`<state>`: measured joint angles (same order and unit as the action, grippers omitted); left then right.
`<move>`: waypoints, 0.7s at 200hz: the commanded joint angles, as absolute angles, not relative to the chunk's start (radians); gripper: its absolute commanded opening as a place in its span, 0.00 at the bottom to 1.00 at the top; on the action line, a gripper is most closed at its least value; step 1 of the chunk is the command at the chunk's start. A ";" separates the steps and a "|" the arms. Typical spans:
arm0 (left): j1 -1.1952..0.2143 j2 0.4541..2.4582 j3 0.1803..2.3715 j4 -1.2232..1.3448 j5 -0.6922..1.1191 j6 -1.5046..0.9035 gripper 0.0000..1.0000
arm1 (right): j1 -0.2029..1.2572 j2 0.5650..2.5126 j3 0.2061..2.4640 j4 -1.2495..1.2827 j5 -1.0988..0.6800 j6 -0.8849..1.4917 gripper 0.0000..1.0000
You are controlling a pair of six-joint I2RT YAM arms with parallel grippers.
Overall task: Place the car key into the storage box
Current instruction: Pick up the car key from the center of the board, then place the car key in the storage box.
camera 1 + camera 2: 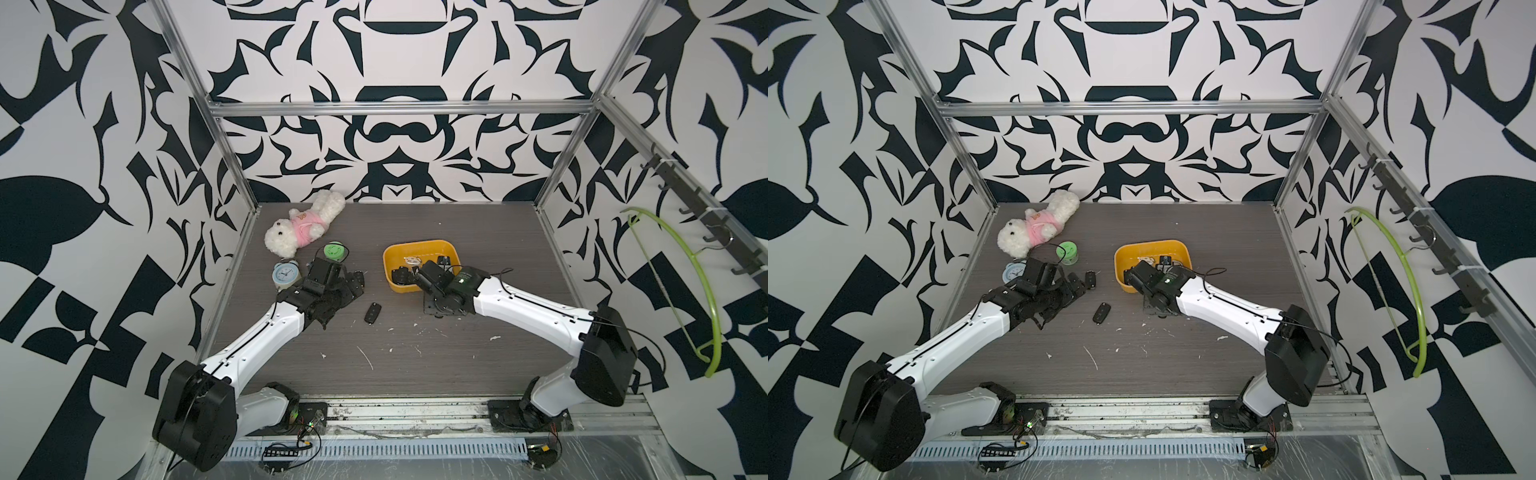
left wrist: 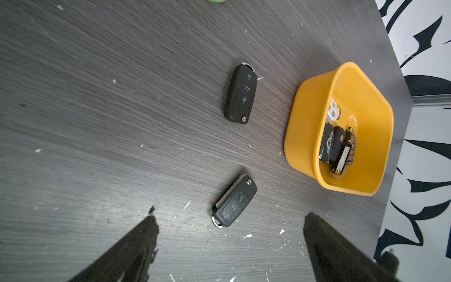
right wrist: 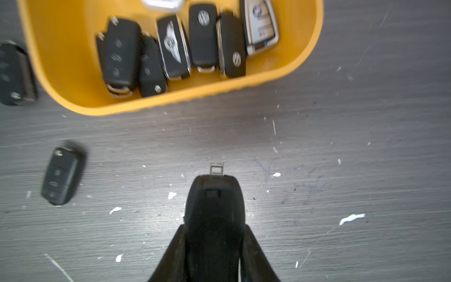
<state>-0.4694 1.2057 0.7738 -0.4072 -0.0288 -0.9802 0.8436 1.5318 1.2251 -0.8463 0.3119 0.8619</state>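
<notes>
The right fingers (image 3: 175,256) pinch one black plastic car key (image 3: 214,202) with a silver loop at its tip. It hangs over the grey wood-grain surface (image 3: 341,146), just on the near side of the shallow yellow-orange plastic storage box (image 3: 48,48), which holds seven key fobs (image 3: 174,47). Two black flip keys (image 2: 240,94) lie loose left of it. The left fingers (image 2: 136,244) stand wide, empty.

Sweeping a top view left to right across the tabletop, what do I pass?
Alarm clock → green jar → loose car key → storage box. The plush dog overlaps clock and jar, so it is left out.
</notes>
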 commanded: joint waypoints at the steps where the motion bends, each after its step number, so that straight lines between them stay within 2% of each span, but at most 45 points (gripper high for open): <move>1: -0.465 1.213 0.779 -0.406 -0.026 -0.983 0.99 | 0.825 1.510 1.311 -0.873 0.378 0.785 0.22; 72: -0.465 1.202 0.764 -0.402 -0.017 -0.994 0.99 | 0.660 1.668 1.474 -0.758 0.287 0.503 0.23; 140: -0.465 1.194 0.751 -0.403 -0.018 -0.996 0.99 | 0.544 1.914 1.614 -0.722 0.168 0.407 0.23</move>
